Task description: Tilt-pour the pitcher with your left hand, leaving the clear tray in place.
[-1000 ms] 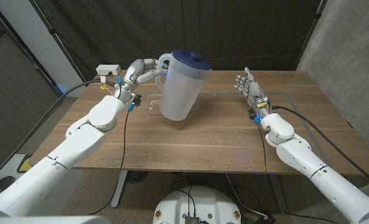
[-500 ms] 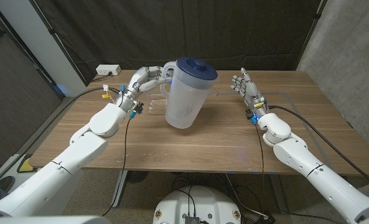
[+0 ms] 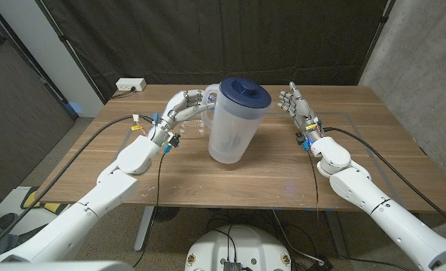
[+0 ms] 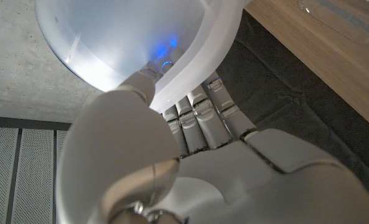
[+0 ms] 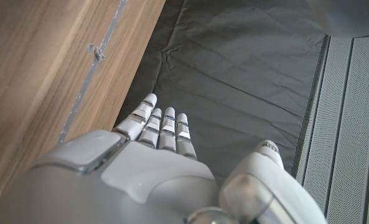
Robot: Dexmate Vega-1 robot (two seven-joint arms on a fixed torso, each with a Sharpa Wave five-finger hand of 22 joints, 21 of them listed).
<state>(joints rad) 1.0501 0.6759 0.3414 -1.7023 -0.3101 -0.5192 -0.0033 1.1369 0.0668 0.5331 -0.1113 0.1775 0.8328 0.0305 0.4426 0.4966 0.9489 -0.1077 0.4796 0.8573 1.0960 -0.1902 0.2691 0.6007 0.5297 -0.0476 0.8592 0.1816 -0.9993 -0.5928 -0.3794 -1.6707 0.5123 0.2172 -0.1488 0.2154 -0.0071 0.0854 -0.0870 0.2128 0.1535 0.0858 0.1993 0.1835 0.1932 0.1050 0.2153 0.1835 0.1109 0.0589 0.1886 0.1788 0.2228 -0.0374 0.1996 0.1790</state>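
Note:
A translucent white pitcher (image 3: pixel 235 128) with a dark blue lid (image 3: pixel 245 92) hangs over the middle of the table, leaning slightly. My left hand (image 3: pixel 186 102) grips its handle (image 3: pixel 209 98) from the left side. In the left wrist view my fingers (image 4: pixel 196 115) wrap the handle (image 4: pixel 196 62) under the pitcher's body (image 4: pixel 122 37). The clear tray (image 3: pixel 197 129) lies on the table just left of the pitcher, partly hidden by my arm; its edge (image 4: pixel 349 18) shows in the left wrist view. To the right of the pitcher, apart from it, my right hand (image 3: pixel 298 105) stands upright, fingers spread, holding nothing.
A white power strip (image 3: pixel 131 85) sits at the table's far left corner. A faint taped outline (image 3: pixel 352 119) marks the wood on the right side. Black curtain hangs behind the table, and a concrete wall stands at the right.
My left hand has carried the pitcher to the right and nearer to me, away from over the tray. The right hand has barely moved.

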